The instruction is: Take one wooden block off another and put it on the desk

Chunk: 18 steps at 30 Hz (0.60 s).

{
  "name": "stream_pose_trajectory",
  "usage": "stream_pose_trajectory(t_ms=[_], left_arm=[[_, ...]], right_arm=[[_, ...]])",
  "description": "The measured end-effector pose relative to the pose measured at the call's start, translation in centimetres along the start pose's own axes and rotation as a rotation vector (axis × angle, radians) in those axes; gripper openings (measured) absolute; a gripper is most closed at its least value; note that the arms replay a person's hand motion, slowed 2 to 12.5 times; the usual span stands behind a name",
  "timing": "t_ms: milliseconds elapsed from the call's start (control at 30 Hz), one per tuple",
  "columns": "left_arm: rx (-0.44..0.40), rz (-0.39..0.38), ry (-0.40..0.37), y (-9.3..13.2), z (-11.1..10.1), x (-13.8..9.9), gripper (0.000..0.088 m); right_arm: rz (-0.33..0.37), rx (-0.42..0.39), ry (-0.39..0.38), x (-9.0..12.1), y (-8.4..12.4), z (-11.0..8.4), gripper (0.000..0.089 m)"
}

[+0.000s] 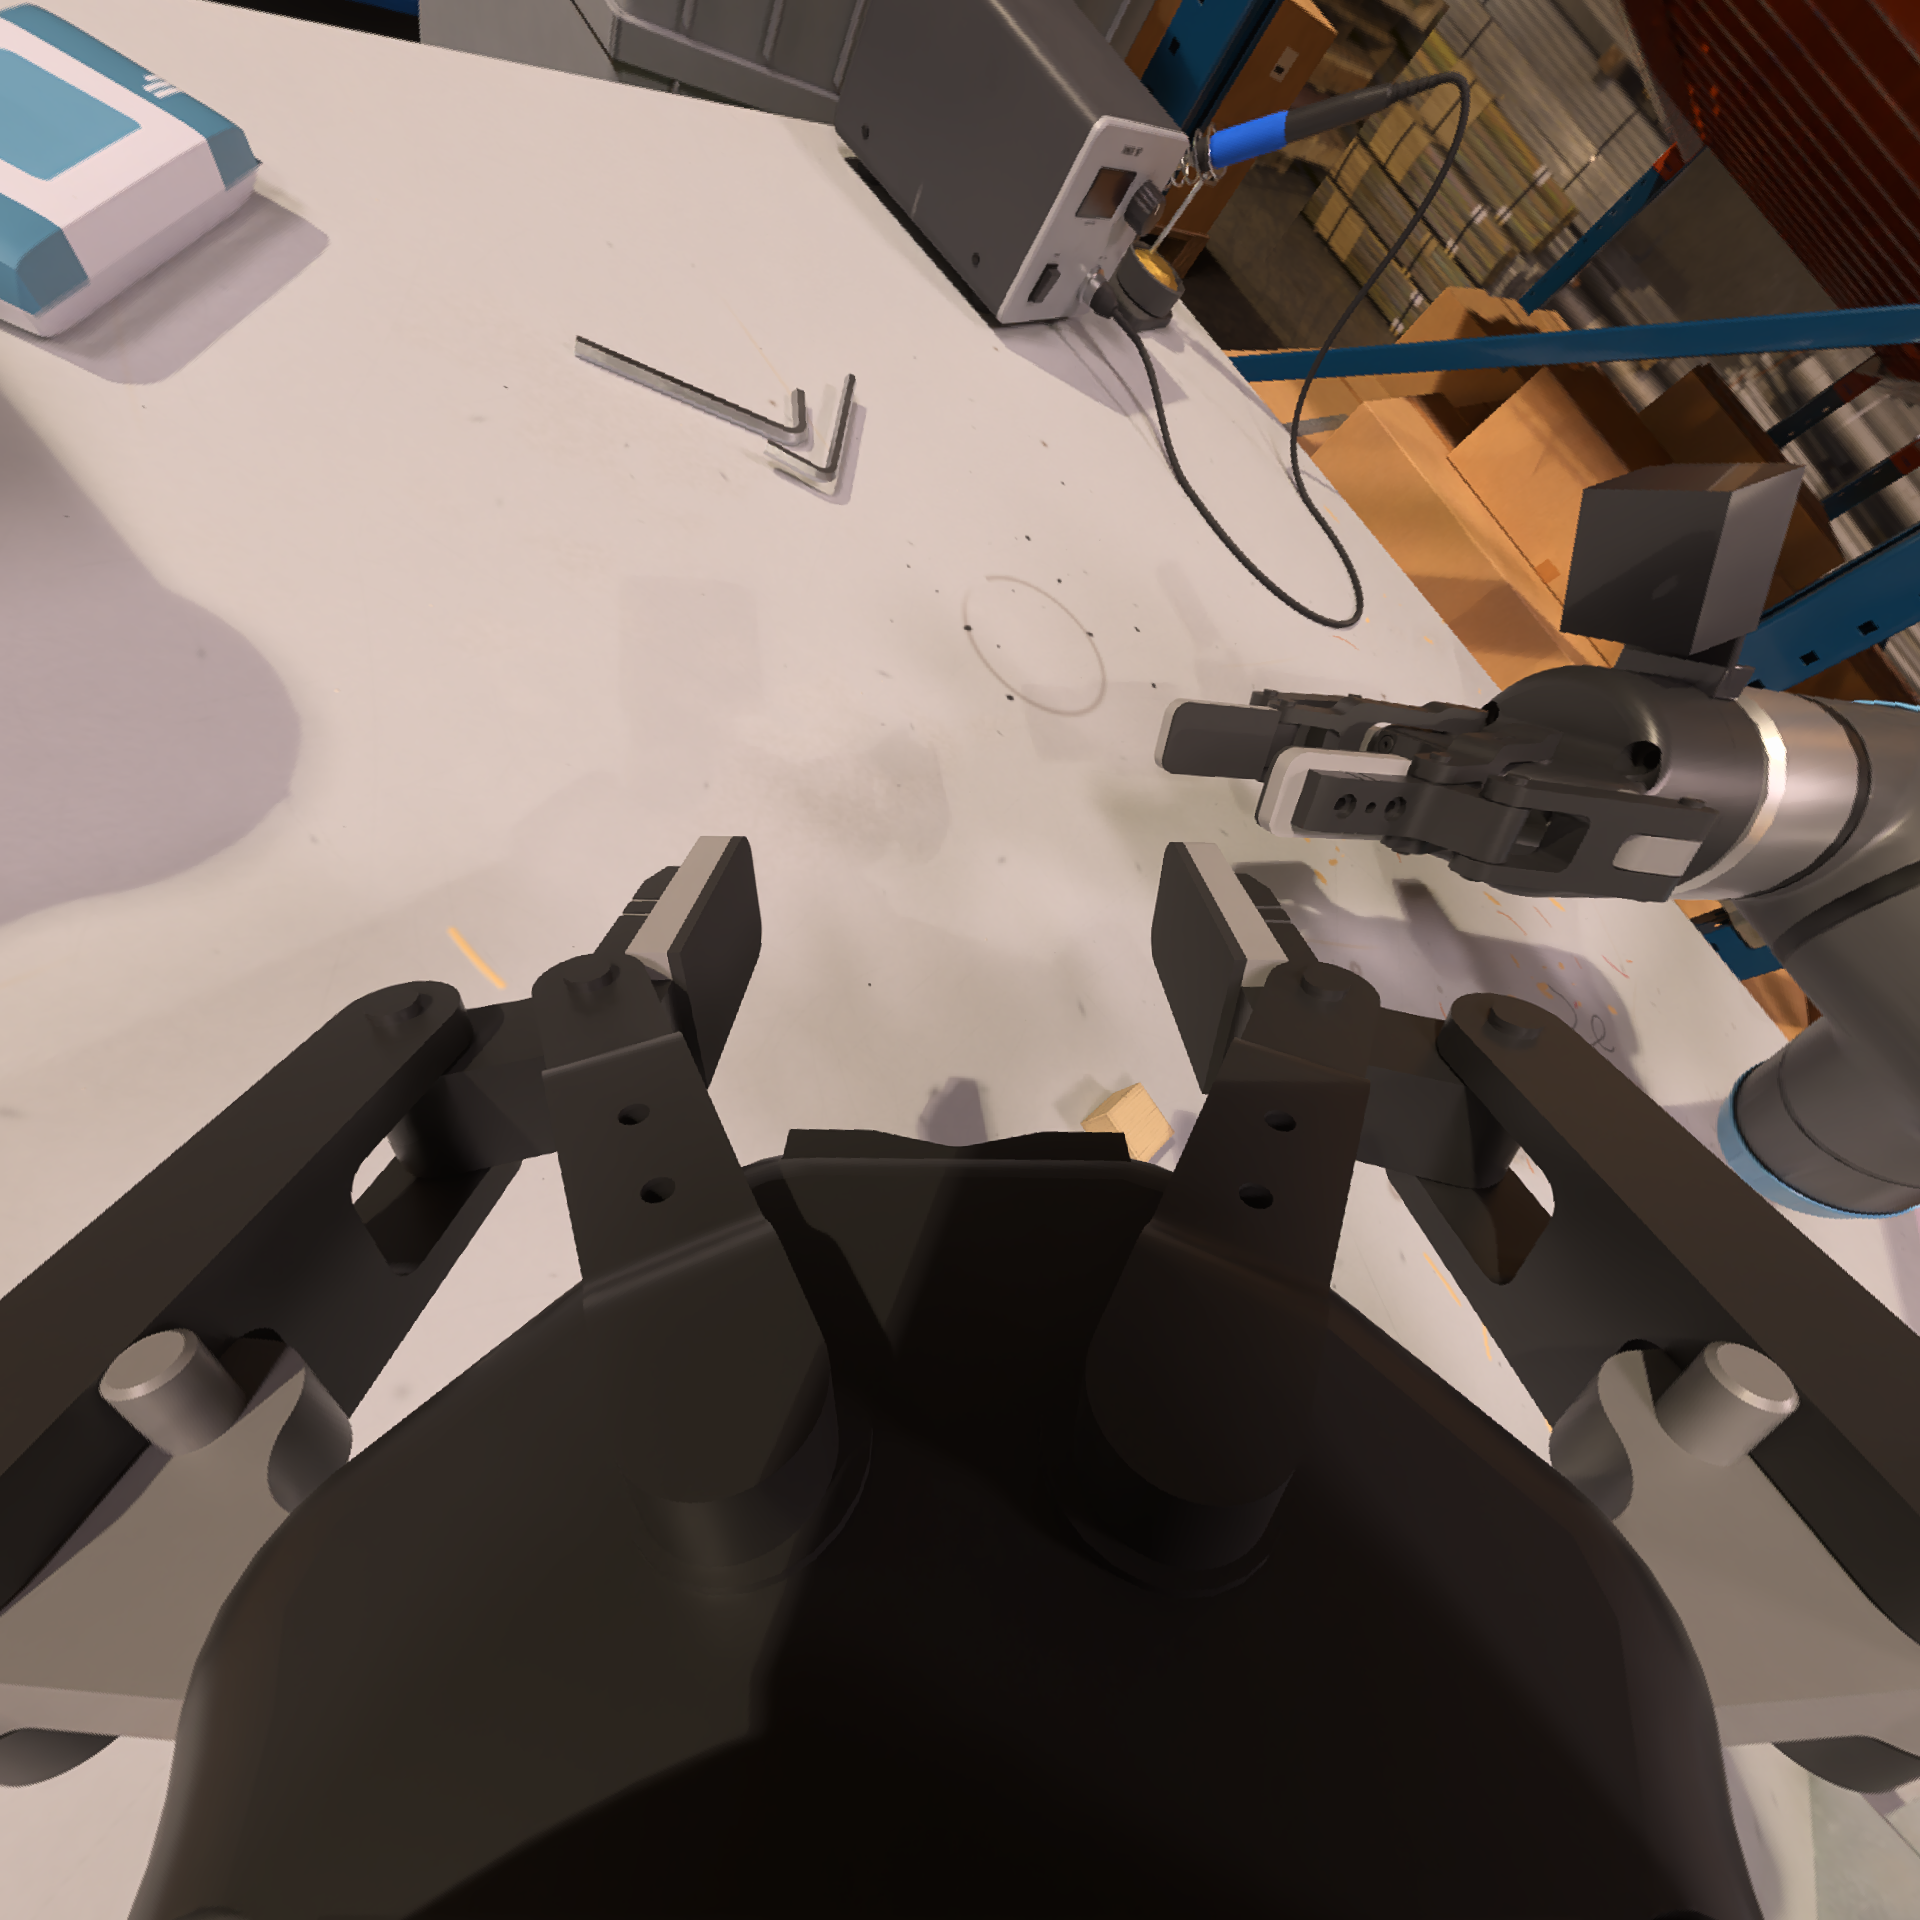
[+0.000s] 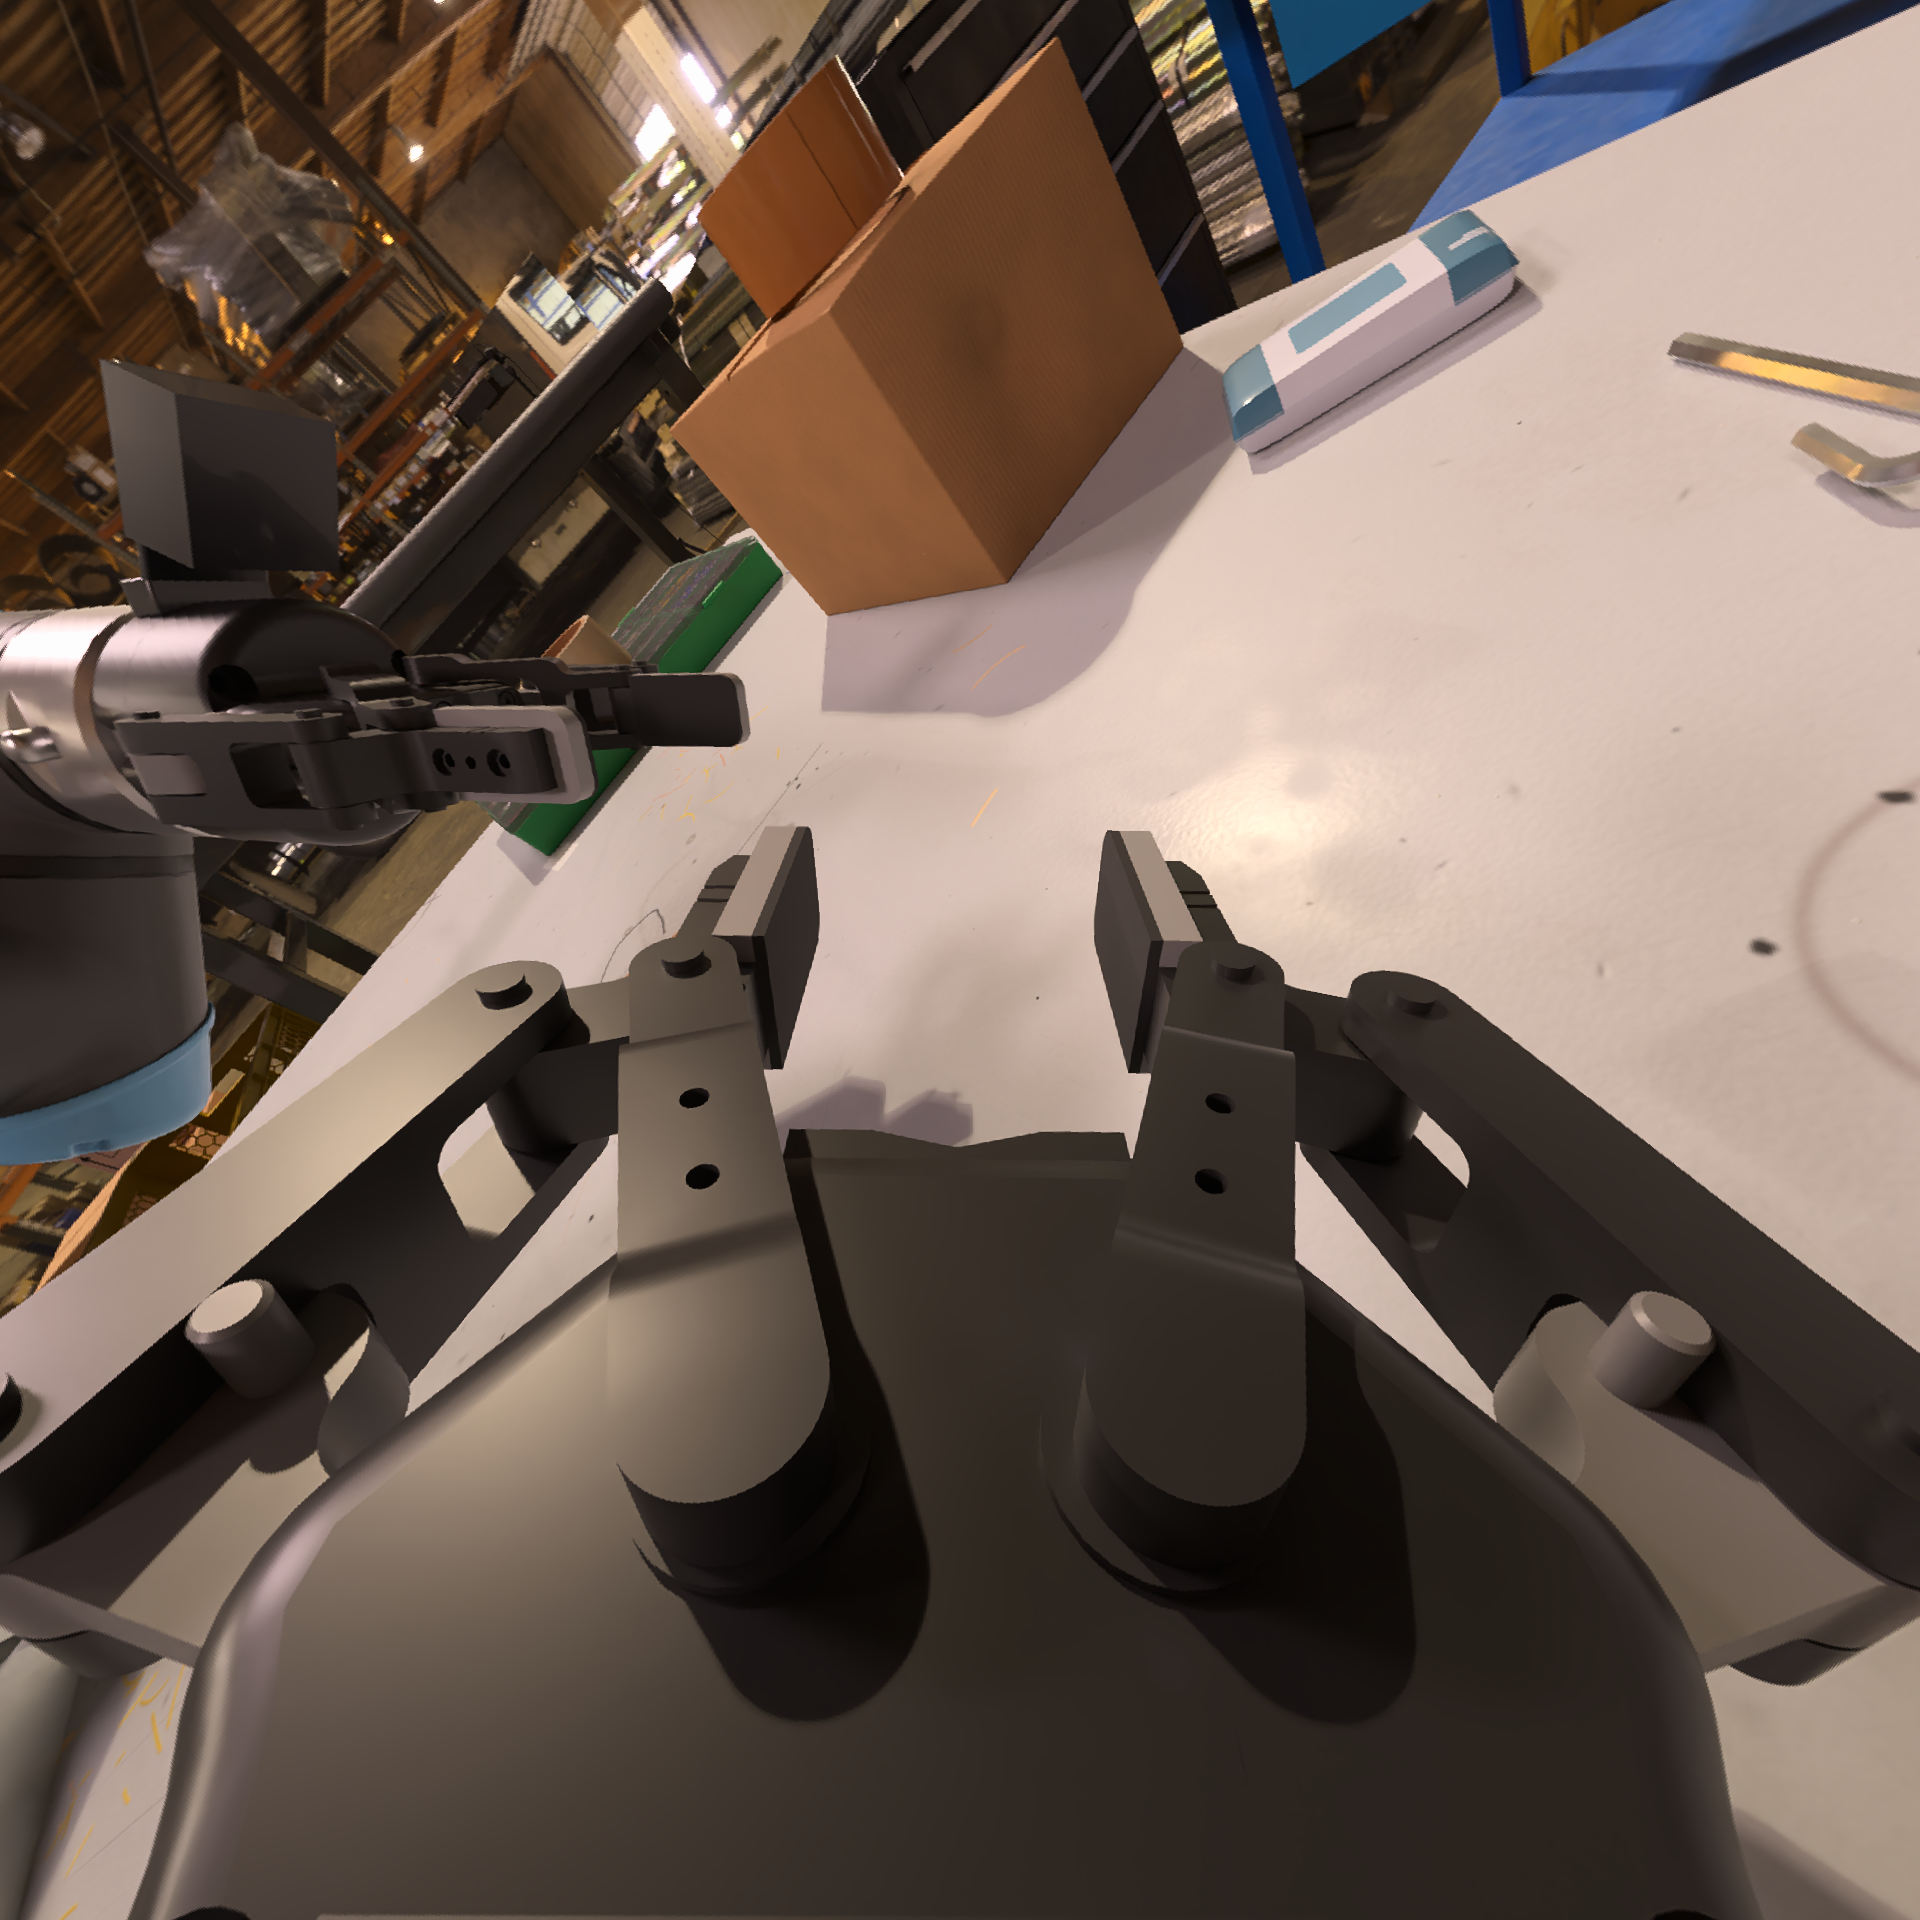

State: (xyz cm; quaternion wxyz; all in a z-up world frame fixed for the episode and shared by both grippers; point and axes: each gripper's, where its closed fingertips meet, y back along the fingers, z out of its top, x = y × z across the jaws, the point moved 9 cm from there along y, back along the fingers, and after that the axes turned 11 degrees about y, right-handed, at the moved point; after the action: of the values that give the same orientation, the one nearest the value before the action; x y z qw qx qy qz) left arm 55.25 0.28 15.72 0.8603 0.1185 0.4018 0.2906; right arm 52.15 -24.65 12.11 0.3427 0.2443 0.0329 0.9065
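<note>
Across both wrist views stretched the pale table (image 1: 520, 644), scuffed and marked with a faint ring. On its far side in the right wrist view stood a big brown cardboard box (image 2: 935, 353), with a green tray (image 2: 696, 634) at the table's edge just beyond it. In the left wrist view a grey electronic unit (image 1: 997, 156) sat at the far edge, a blue-handled tool (image 1: 1257, 130) hung at its corner, and a dark cable (image 1: 1247, 499) looped from it over the table. A white and blue-green packet (image 1: 94, 177) lay at the far left there, flat on the table. Two bent metal keys (image 1: 727, 405) lay side by side near the middle, well apart from both arms.

The left gripper (image 1: 956, 935) hung over bare table with its fingers (image 1: 717, 925) spread wide and nothing between them. The right gripper (image 2: 956, 925) was likewise released, its fingers (image 2: 790, 914) parted over empty surface; in the left wrist view it reached in from the right, level above the table.

Smallest was the wooden block (image 1: 1127, 1120), a pale corner of it peeking out just above the left gripper's dark body. It sat low, behind and below the fingertips, close to the base of the right-hand finger, not between the pads. Whether it rested on another block could not be told.
</note>
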Motion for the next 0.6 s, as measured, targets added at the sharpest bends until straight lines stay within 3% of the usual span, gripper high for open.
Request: stream_pose_trajectory(t_ms=[600], left_arm=[[-0.005,-0.005,0.002,-0.14,-0.41,0.09,0.067]], right_arm=[[-0.011,0.002,0.043,0.2,0.08,0.08,0.0493]])
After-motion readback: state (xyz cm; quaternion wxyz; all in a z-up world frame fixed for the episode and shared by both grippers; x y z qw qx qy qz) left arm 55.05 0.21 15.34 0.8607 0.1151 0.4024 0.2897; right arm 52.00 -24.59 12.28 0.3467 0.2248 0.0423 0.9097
